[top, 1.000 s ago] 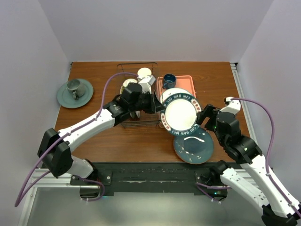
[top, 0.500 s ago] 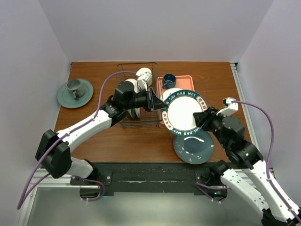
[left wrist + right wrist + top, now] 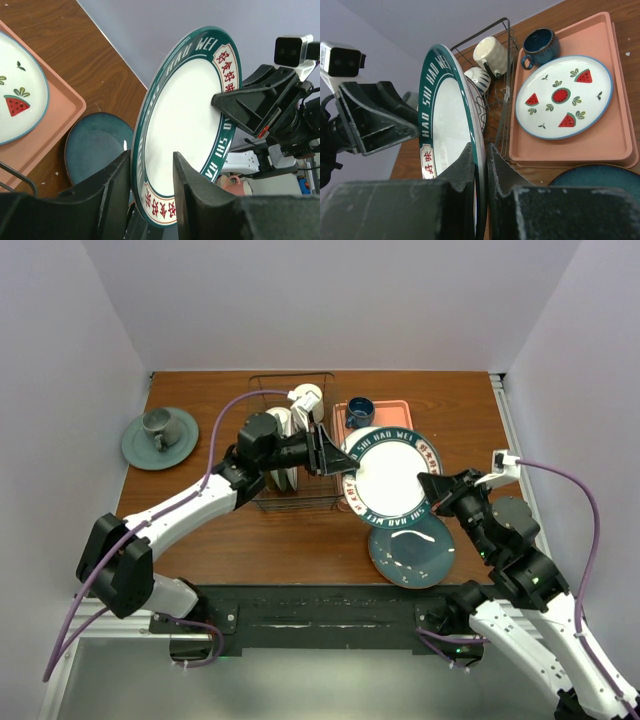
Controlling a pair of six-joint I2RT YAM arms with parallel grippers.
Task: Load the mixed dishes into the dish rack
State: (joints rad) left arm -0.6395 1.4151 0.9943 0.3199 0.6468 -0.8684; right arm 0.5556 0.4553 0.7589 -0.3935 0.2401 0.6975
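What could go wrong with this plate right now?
The right gripper alone clamps the green-rimmed plate by its edge, the left gripper open around it; it could pivot or slip and drop onto the teal plate below. Swinging it toward the dish rack may knock the cream mug.

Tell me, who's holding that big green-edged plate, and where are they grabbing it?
The right gripper pinches the teal-rimmed plate by its rim. The left gripper only straddles the opposite edge, jaws apart.
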